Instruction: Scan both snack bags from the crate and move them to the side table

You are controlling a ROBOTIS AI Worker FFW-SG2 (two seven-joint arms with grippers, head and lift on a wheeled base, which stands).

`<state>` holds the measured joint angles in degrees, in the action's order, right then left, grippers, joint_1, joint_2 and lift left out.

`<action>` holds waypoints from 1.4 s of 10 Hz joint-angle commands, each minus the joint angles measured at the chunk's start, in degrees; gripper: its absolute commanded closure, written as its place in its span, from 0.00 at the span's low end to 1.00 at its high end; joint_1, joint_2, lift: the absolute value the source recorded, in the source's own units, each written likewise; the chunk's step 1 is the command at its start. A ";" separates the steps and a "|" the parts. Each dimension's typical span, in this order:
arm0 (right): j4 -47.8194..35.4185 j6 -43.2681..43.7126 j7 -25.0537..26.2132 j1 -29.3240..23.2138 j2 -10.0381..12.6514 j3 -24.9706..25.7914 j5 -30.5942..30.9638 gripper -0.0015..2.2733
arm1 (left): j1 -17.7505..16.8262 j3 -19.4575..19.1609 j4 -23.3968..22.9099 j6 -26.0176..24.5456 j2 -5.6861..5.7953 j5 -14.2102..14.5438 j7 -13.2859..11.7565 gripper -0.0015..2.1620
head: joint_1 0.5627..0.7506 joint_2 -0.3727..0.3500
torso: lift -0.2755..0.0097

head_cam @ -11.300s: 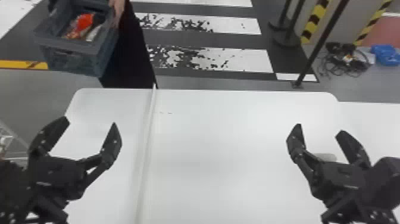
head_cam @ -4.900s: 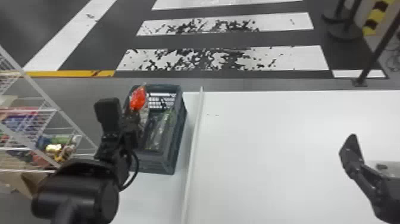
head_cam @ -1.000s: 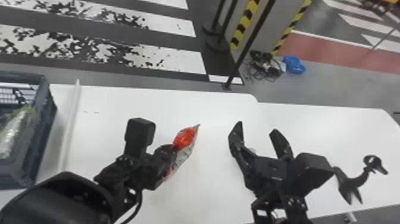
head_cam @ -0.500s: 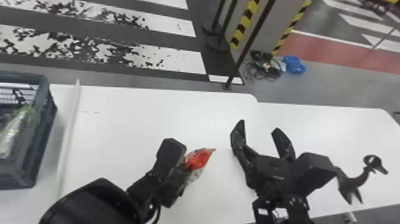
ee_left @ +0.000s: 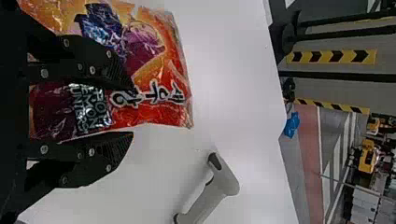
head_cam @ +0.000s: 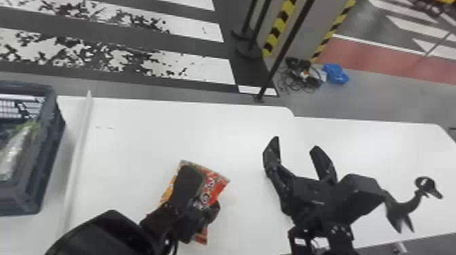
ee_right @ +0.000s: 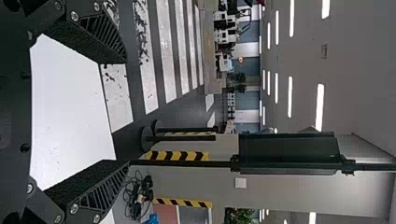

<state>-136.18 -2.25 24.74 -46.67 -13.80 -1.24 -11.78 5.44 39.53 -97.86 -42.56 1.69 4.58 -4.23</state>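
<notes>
My left gripper is over the white table, at the red and orange snack bag, whose printed face is turned up. In the left wrist view, that gripper has its fingers parted, one across the snack bag and the other beside its edge. A grey handheld scanner lies on the tabletop. To the right of the bag, my right gripper is open above the table; the right wrist view shows that gripper with nothing between its fingers. A green and silver snack bag sits in the crate.
The crate is at the table's left, beside a raised white strip. Right of my right gripper is a black curved object. A second white table surface adjoins on the right, and a black post rises beyond the far edge.
The red bag went from held and seen nearly edge-on to lying broad face up, and my left gripper has moved slightly right, turned and parted its fingers. The right gripper has hardly moved.
</notes>
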 commanded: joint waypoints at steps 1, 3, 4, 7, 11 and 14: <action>-0.23 0.00 0.05 -0.18 0.00 0.01 0.09 0.08 | 0.71 -0.33 -1.45 0.06 0.24 0.60 -0.25 0.02 | 0.70 0.03 | 0.86; -0.40 0.00 0.05 -0.27 -0.09 -0.07 0.18 0.08 | 1.41 -0.77 -3.56 0.06 0.50 0.78 0.01 0.02 | 0.70 0.03 | 0.86; -0.40 0.00 0.05 -0.27 -0.18 -0.07 0.09 0.08 | 2.38 -1.91 -5.58 0.41 1.03 0.95 0.63 0.02 | 0.70 0.03 | 0.86; -0.40 0.00 -0.04 -0.27 -0.44 -0.16 0.09 0.08 | 6.42 -10.52 -10.42 5.51 5.34 1.48 1.16 0.02 | 0.70 0.03 | 0.86; 0.83 -0.18 -0.04 0.53 -0.44 -1.39 0.97 0.08 | 12.57 -25.29 -18.06 11.13 12.81 6.84 0.98 0.02 | 0.70 0.05 | 0.86; 1.97 -3.17 -0.21 1.40 -0.18 -2.97 3.61 0.08 | 20.75 -35.66 -22.55 29.94 14.39 10.45 -0.42 0.02 | 0.70 0.23 | 0.86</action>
<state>-134.27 -4.70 24.53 -45.35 -13.99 -4.11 -8.30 24.89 6.06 -119.49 -14.28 15.91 13.88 -4.61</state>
